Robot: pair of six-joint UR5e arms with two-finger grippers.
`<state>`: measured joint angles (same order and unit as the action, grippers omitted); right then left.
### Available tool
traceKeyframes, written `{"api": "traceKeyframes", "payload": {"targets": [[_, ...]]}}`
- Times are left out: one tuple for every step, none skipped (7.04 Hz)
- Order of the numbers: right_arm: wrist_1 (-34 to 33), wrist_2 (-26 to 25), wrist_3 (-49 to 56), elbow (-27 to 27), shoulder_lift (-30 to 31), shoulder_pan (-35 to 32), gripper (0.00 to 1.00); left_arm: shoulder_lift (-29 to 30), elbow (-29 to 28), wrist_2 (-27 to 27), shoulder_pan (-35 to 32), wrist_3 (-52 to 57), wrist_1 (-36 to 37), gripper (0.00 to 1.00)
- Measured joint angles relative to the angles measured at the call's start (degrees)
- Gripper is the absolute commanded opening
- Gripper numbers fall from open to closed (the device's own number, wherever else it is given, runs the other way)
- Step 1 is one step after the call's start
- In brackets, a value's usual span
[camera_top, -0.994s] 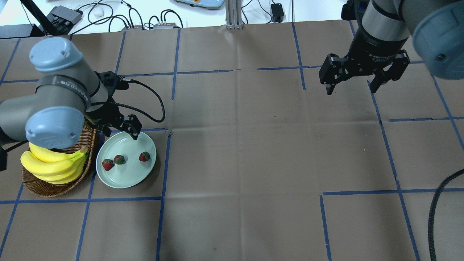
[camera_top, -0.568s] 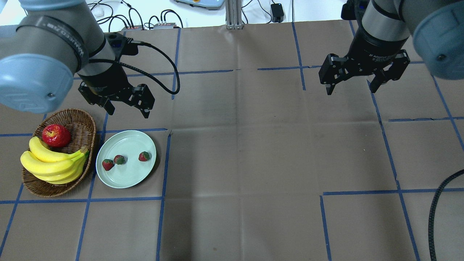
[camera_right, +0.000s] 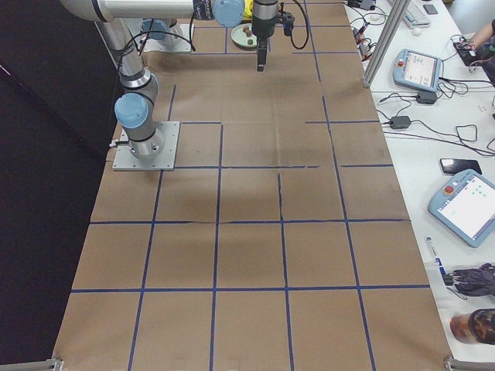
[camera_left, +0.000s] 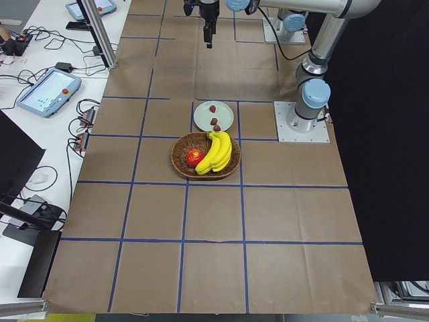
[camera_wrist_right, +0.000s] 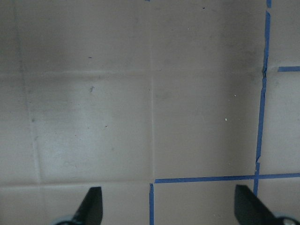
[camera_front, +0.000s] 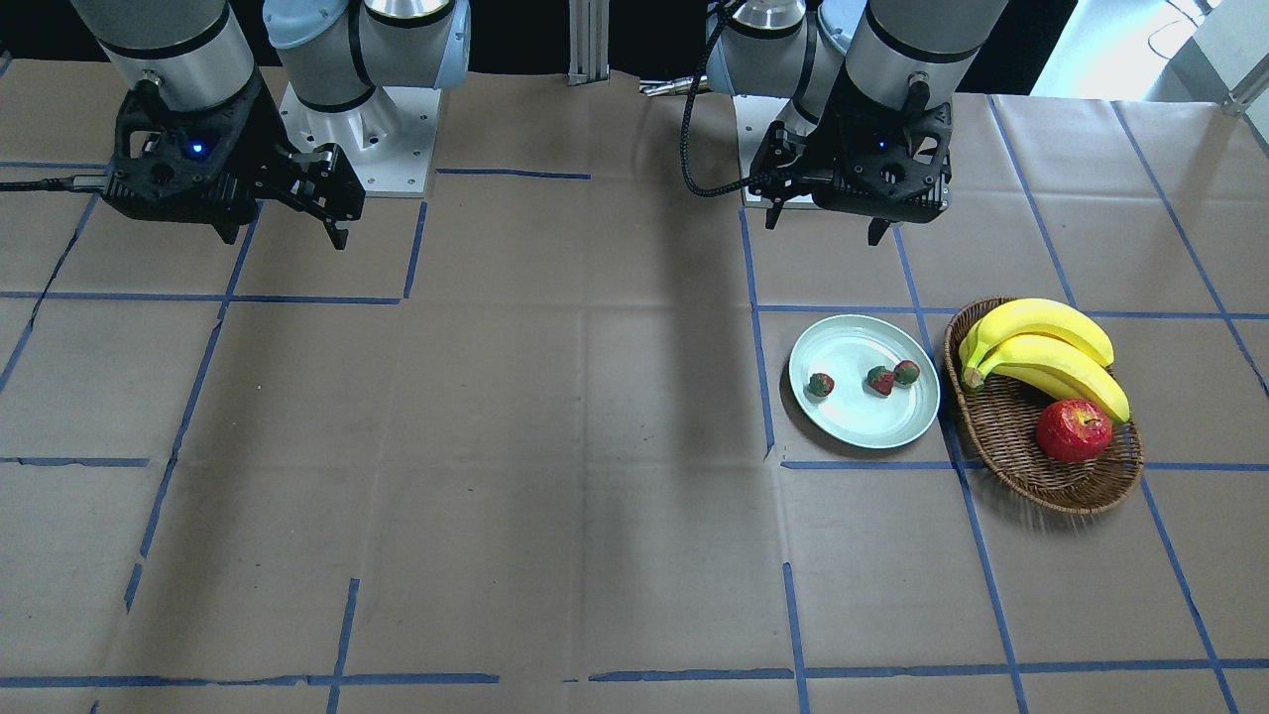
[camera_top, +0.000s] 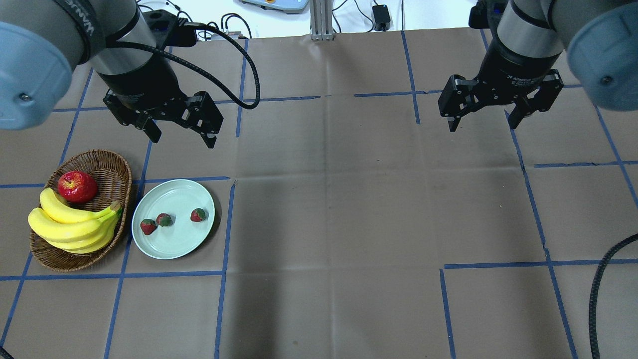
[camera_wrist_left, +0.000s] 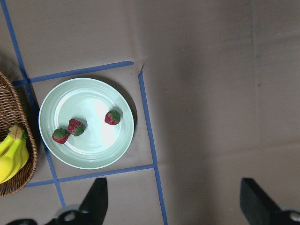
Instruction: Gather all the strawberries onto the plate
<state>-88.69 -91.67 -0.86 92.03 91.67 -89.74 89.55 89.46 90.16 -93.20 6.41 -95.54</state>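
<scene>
Three small red strawberries [camera_top: 148, 227] [camera_top: 164, 219] [camera_top: 198, 215] lie on the pale mint-green plate [camera_top: 174, 199]. They also show in the left wrist view [camera_wrist_left: 76, 127] on the plate [camera_wrist_left: 89, 93], and in the front view [camera_front: 880, 380]. My left gripper [camera_top: 183, 139] is open and empty, raised well above the table just beyond the plate's far rim. My right gripper [camera_top: 482, 125] is open and empty, high over the far right of the table.
A brown wicker basket [camera_top: 115, 167] stands right beside the plate on its left. It holds a bunch of bananas [camera_top: 70, 227] and a red apple [camera_top: 77, 186]. Blue tape lines grid the brown paper table cover. A black cable [camera_top: 595, 294] runs along the right edge.
My left gripper has lifted from just over the plate's far rim and drawn up and away, uncovering the apple and basket. The strawberries and the right arm have not moved.
</scene>
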Motion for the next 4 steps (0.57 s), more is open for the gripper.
{"api": "traceKeyframes", "payload": {"targets": [[0.01,0.00,0.04,-0.01,0.00,0.00,1.00,0.53,0.28,0.38,0.07,0.06,-0.13,0.99],[0.01,0.00,0.05,-0.01,-0.01,0.00,1.00,0.73,0.81,0.62,0.10,0.04,-0.32,0.99],[0.01,0.00,0.06,-0.01,0.00,0.00,1.00,0.75,1.91,0.74,0.12,-0.01,-0.24,0.99],[0.01,0.00,0.06,-0.01,0.00,0.01,1.00,0.67,2.89,0.81,0.27,0.01,0.01,0.99]]}}
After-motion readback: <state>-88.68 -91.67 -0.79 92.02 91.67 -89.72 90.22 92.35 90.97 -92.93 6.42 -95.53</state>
